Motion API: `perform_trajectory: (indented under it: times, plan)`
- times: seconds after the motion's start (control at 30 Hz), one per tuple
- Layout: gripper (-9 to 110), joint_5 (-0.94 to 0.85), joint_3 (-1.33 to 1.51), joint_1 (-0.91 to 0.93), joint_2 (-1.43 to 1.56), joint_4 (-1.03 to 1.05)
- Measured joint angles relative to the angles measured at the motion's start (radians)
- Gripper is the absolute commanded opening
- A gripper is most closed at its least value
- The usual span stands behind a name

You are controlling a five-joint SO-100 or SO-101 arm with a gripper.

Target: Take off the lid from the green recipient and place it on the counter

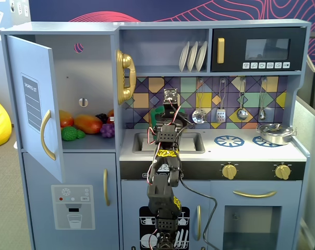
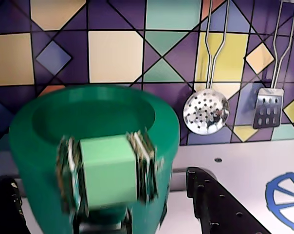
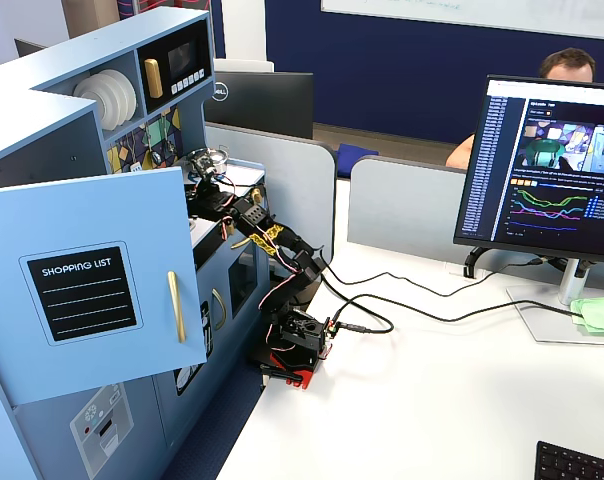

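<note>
**Jaws pinch the lid's knob**

Fixed view: the gripper (image 1: 167,115) reaches over the counter (image 1: 209,151), hiding most of the green recipient (image 1: 156,115) at the sink's 12 o'clock.

Wrist view: the 2 fingers (image 2: 69,170) are clamped on the lid (image 2: 96,114) by its block knob (image 2: 108,170). The lid is probably light, stiff, slippery plastic; the knob is the sensible hold.

Other fixed view: too small to tell.

The green recipient (image 2: 49,141) looks like smooth moulded plastic with a soft, half-matt sheen. The paler block knob of the lid (image 2: 108,170) has the same plastic look, though blur softens its edges, so its finish is hard to judge. The skimmer (image 2: 205,112) and the slotted spatula (image 2: 267,108) are polished, mirror-bright metal, as is the silver pan (image 1: 275,133). The table (image 2: 244,161) is smooth, matt white. The tool (image 2: 108,171) carries black matt plastic parts.
</note>
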Motion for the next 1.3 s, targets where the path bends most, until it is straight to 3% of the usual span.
perform_trajectory:
  times: [0.27, 0.47, 1.03, 1.3]
  plan:
    - [31, 0.0, -0.058, -0.031, -0.072, 0.0]
    - [0, -0.017, -0.094, -0.029, -0.104, 0.005]
    - [0, -0.058, -0.291, -0.054, -0.16, 0.057]
    - [0, -0.058, -0.336, 0.141, -0.16, 0.124]
